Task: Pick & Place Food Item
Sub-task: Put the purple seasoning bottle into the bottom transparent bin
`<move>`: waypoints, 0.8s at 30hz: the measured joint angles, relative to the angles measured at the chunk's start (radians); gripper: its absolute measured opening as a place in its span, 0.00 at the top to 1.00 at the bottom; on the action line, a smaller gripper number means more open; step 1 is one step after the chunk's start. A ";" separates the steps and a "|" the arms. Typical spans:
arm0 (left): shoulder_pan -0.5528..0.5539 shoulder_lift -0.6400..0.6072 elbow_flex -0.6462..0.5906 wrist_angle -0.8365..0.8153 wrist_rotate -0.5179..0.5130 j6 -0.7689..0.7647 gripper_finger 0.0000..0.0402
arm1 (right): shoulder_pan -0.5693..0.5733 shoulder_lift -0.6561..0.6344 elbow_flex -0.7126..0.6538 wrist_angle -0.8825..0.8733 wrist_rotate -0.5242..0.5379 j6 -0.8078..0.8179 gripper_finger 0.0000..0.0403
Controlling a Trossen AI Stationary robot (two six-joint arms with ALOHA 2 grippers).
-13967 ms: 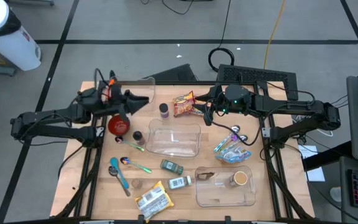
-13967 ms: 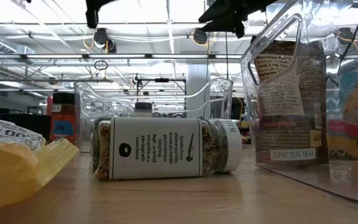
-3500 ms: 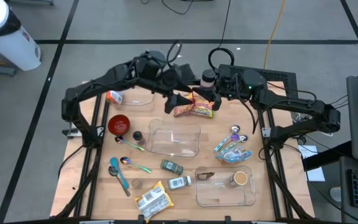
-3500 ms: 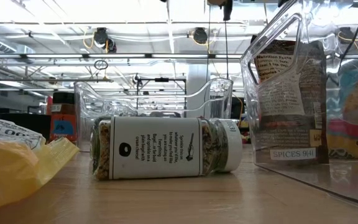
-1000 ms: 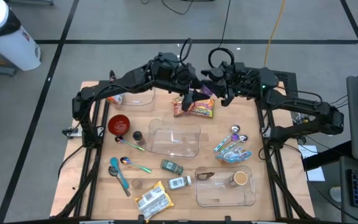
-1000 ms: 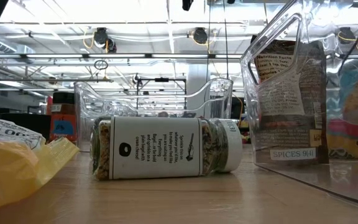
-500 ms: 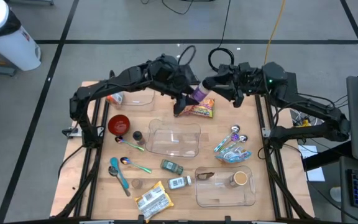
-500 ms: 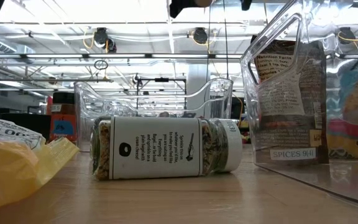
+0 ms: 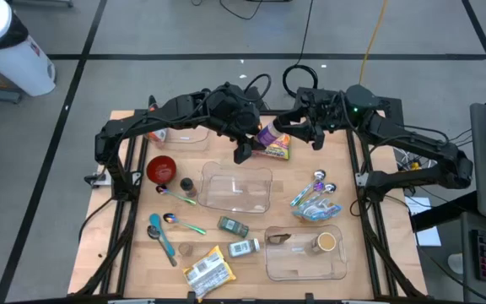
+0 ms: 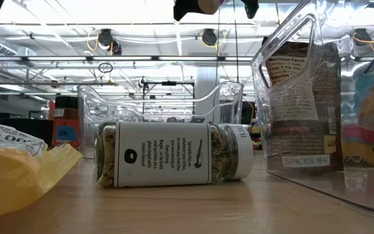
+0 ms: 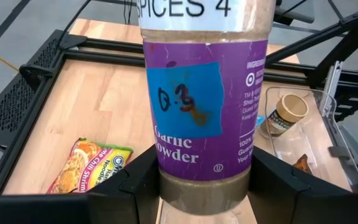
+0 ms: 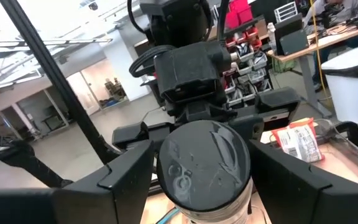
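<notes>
Reading "Garlic Powder", purple jar [image 11: 204, 106], left gripper [image 11: 204, 186] clamping its base

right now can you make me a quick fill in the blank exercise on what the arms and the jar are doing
1. The jar between the left gripper's fingers reads "Garlic ____" on its purple label.
2. The right gripper meets the jar at its ____ end.
3. In the high view, the jar hangs over the noodle packet, beside the clear ____ at mid-table.
4. The red ____ sits on the table's left side.

Missing words: Powder; lid; bin; bowl
</notes>
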 joint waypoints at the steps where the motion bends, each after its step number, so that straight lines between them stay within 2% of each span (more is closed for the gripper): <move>1: 0.000 0.000 0.000 -0.001 0.000 0.000 0.52 | 0.004 0.001 0.000 0.001 0.001 -0.001 0.39; 12: 0.000 0.000 0.000 -0.018 0.002 -0.003 0.52 | 0.015 0.002 0.000 -0.011 0.004 -0.010 0.51; 24: -0.007 0.000 0.000 -0.019 0.002 -0.020 0.50 | 0.019 0.002 0.000 -0.018 0.000 -0.006 0.51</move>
